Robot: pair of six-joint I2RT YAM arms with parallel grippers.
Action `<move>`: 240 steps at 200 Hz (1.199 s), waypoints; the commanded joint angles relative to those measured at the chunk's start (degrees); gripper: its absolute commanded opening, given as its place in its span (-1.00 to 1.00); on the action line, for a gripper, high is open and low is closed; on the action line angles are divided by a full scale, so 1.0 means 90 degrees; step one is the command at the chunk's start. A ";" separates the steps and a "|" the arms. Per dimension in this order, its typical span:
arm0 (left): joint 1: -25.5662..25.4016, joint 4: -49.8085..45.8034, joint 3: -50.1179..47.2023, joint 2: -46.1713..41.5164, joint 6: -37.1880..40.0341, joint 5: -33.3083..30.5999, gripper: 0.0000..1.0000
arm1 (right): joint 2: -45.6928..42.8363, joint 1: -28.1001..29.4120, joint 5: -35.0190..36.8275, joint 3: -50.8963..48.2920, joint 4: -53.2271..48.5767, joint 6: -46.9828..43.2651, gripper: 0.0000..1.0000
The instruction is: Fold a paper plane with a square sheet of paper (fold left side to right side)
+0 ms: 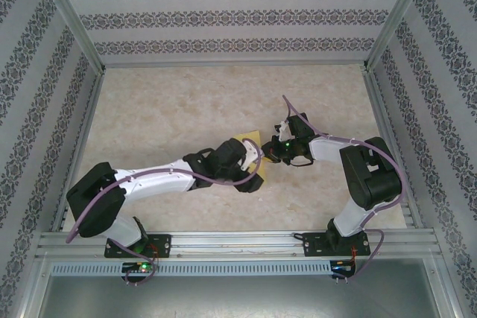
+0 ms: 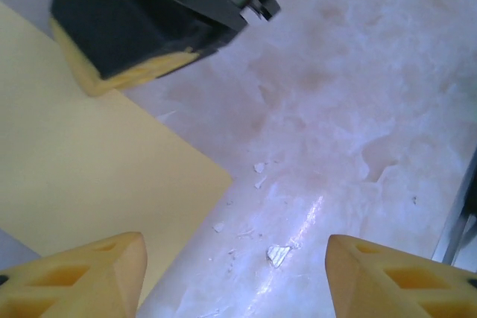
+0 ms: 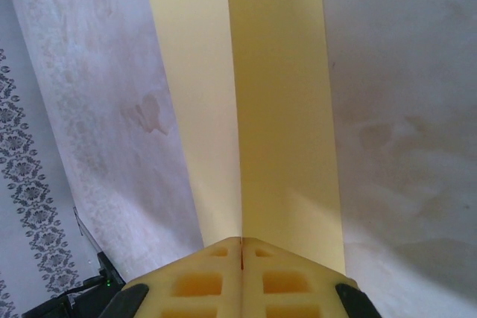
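The right gripper (image 3: 241,243) has its yellow fingers (image 3: 201,284) pressed tight together, no gap btw them, pinching the near edge of the square sheet of paper (image 3: 279,109). In the right wrist view the sheet runs away from the tips as two long yellow strips that meet at a straight line leading into the seam of the fingers; can't tell if that line is a crease or a raised flap edge. The left gripper (image 2: 237,247) has its fingers (image 2: 97,277) spread wide, w/ nothing btw them but bare table (image 2: 358,109). One tip sits over the sheet's edge, the other over marble, & whether either touches down can't be told. In the left wrist view the sheet lies flat at left, a corner pointing toward ctr, & the right gripper's black body w/ yellow pad comes down at its far edge. A few small white flecks (image 2: 277,255) lie on the table just beside that corner. From the top camera both arms reach to the table's ctr, wrists nearly meeting, w/ a bit of yellow showing just behind the left wrist. Patterned walls (image 1: 223,16) ring the table; a metal rail (image 1: 238,242) carrying the arm bases runs along the near edge.
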 commanded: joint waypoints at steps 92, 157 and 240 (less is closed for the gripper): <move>-0.1096 -0.0699 0.1416 0.1915 0.0892 -0.3189 0.49 | -0.0108 -0.0039 -0.0016 -0.0019 -0.0099 0.0031 -0.92; -0.1127 -0.0837 0.1490 0.1960 0.0796 -0.3563 -0.26 | -0.0060 -0.0058 0.0004 0.0000 -0.0124 -0.0028 -0.91; -0.0912 -0.0894 0.1416 0.1616 0.0445 -0.2845 -1.00 | -0.0336 -0.0120 -0.0035 0.0200 -0.0219 -0.0314 -0.74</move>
